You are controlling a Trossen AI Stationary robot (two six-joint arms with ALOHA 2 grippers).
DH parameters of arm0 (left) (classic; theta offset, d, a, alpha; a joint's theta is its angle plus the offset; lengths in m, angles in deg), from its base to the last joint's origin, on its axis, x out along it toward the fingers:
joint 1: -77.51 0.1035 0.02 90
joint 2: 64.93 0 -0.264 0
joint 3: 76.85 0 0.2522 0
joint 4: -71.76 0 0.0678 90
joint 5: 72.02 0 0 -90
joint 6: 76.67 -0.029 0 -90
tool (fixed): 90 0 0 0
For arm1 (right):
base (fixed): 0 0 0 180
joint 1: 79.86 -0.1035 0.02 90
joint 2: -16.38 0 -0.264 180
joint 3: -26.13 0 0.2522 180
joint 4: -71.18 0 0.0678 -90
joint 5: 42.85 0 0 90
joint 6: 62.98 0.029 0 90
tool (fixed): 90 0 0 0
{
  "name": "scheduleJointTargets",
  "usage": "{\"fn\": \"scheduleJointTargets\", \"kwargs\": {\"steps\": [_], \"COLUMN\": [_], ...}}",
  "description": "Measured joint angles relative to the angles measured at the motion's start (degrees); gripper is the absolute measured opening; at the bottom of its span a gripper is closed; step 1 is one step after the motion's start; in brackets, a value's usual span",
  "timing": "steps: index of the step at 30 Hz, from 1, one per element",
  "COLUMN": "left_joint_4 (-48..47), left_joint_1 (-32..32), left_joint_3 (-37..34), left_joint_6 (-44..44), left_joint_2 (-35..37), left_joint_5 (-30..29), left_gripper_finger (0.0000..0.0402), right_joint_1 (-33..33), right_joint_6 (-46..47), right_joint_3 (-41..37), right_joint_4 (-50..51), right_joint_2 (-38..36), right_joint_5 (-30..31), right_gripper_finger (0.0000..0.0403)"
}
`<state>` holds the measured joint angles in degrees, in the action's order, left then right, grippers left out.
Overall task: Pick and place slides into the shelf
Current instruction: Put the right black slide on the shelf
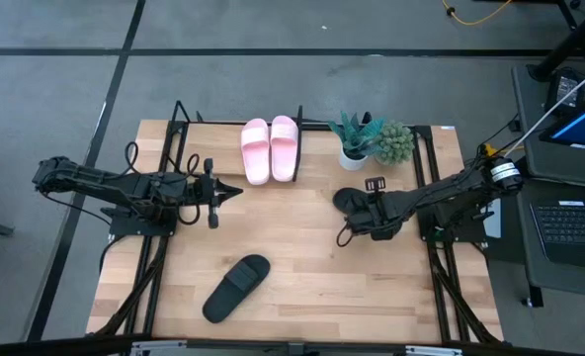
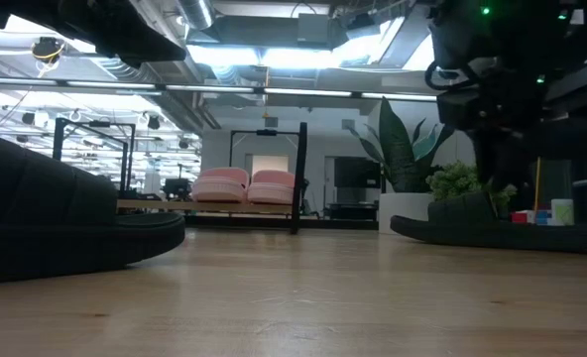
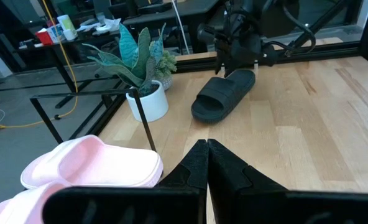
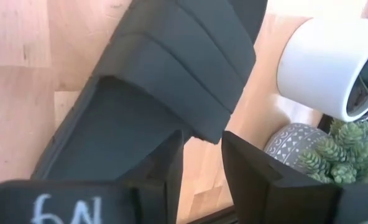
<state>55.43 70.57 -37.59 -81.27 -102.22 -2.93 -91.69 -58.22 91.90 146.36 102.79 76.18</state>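
Observation:
Two light pink slides (image 1: pixel 270 150) lie side by side in the shelf (image 1: pixel 298 138) at the table's far edge; they also show in the low view (image 2: pixel 246 185). One black slide (image 1: pixel 236 288) lies on its sole near the front edge. Another black slide (image 1: pixel 344 198) lies at the right. My right gripper (image 4: pixel 202 171) stands open over this slide, pointing steeply down. One finger (image 4: pixel 171 162) is over the footbed by the strap (image 4: pixel 184 56), the other finger (image 4: pixel 252 177) outside the slide's side. My left gripper (image 1: pixel 235 191) hovers shut left of centre. My right gripper stands astride the black slide's side edge (image 4: pixel 212 134) next to the strap, coming from above at a slant. I cannot tell whether either finger touches the slide. The slide lies flat on the table.
A white pot with a leafy plant (image 1: pixel 352 133) and a small succulent (image 1: pixel 394 141) stand just beyond the right black slide, close to my right gripper. Black rails (image 1: pixel 441 277) run along both table sides. Bare wood lies between the two arms.

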Motion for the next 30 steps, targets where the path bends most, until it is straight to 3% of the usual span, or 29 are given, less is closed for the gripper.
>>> {"fn": "scheduleJointTargets", "kwargs": {"steps": [30], "left_joint_4": [0.03], "left_joint_1": [-0.02], "left_joint_3": [0.0], "left_joint_6": [0.0], "left_joint_2": [0.0], "left_joint_5": [0.0], "left_gripper_finger": [0.0], "right_joint_1": [2.07], "right_joint_6": [-5.3], "right_joint_3": [-0.99], "right_joint_4": [-2.32], "right_joint_2": [0.22], "right_joint_5": [-3.23], "right_gripper_finger": [0.0113]}}
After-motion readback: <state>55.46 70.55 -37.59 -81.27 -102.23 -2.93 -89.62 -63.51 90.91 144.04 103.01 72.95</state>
